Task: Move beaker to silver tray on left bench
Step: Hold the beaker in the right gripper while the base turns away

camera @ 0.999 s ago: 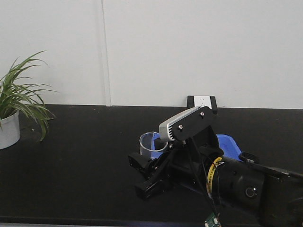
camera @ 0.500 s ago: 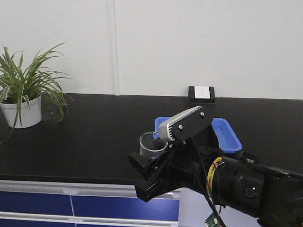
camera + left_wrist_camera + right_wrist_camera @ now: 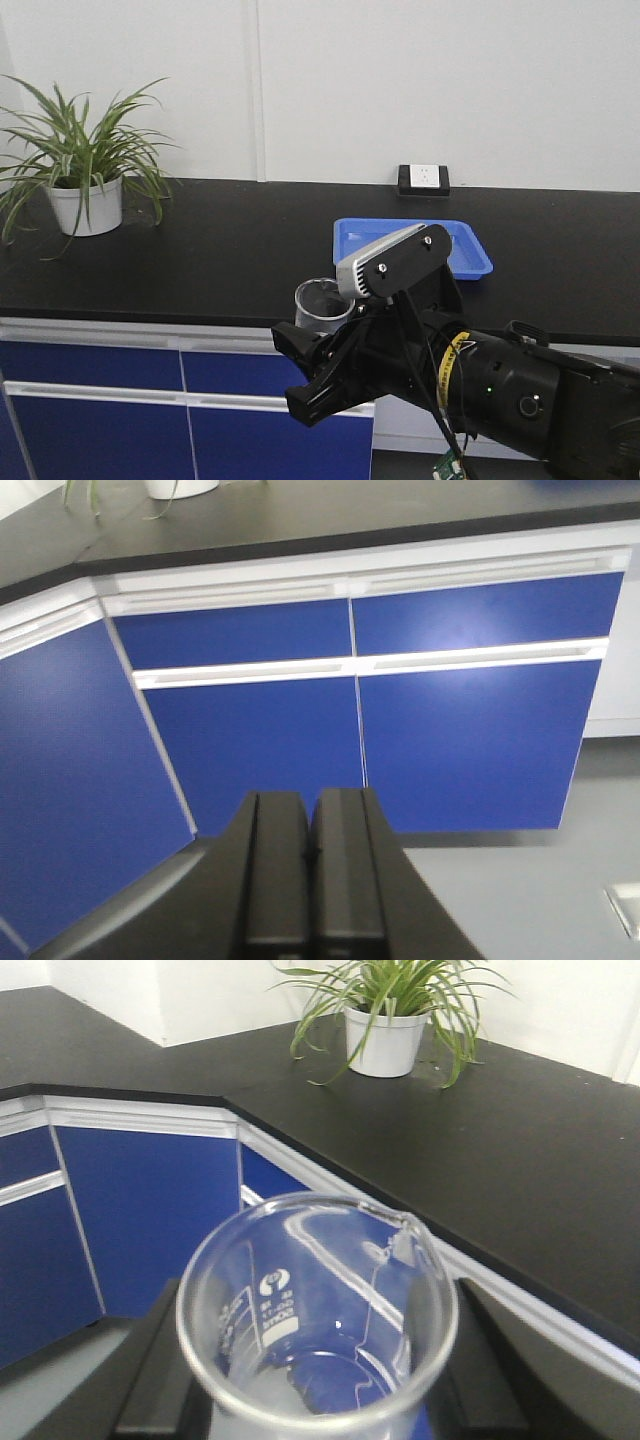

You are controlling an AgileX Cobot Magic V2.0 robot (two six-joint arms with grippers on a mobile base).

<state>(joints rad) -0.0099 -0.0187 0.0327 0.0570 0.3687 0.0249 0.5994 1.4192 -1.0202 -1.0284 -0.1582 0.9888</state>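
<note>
The beaker [image 3: 315, 1310] is off the desk, gripped low on its body by the right claw [image 3: 315, 1400], whose dark fingers [image 3: 160, 1360] press against the glass on either side. It stands upright and looks empty. Its flared rim has a small pouring lip on the far right, and white printed markings show on the inner left wall. From the front-facing view the beaker [image 3: 322, 305] hangs in the air out in front of the desk's front edge, level with the white strip above the blue cabinet doors [image 3: 100, 400]. The right arm's silver camera housing [image 3: 390, 262] sits just beside it.

The left claw [image 3: 310, 805] has its two black fingers pressed flat together with nothing between them. It points toward the blue cabinet doors [image 3: 450, 740] and the grey floor [image 3: 520, 900].

The black desk [image 3: 230, 250] runs along the white wall behind the arm. On it a bright blue tray [image 3: 465, 250] lies to the right, well apart from the beaker and partly hidden by the camera housing. A white wall socket [image 3: 424, 179] sits on the wall above the tray. A potted plant [image 3: 85, 170] in a white pot stands at the far left of the desk; the right wrist view shows the same plant [image 3: 395, 1020] beyond the beaker's rim, near a corner where the desk turns.
</note>
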